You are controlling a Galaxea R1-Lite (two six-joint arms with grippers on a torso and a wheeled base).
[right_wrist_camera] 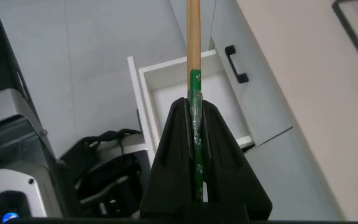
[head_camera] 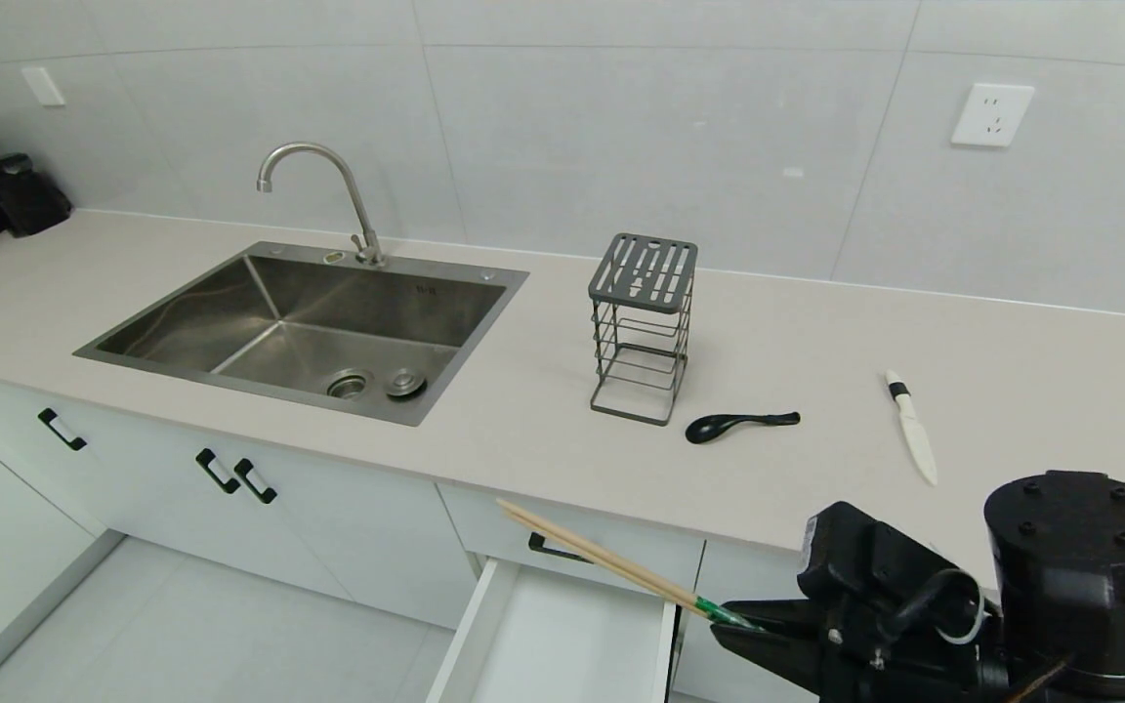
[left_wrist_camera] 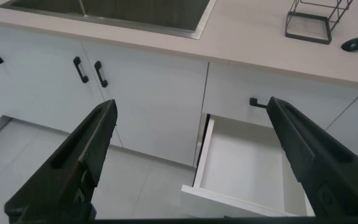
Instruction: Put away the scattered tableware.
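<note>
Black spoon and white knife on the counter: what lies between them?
Nothing. In the head view, the counter between the black spoon and the white knife is bare.

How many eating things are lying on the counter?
2: the black spoon beside the wire rack, and the white knife further right. The right gripper holds chopsticks, off the counter.

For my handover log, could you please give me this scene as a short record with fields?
Right end effector: shut on chopsticks, which reach out over the open drawer
Left end effector: open, empty, facing the cabinet fronts
Loose on counter: black spoon, white knife, apart from each other
Rack: upright beside the spoon, nothing seen in it
Left to put away: spoon, knife, chopsticks
</note>
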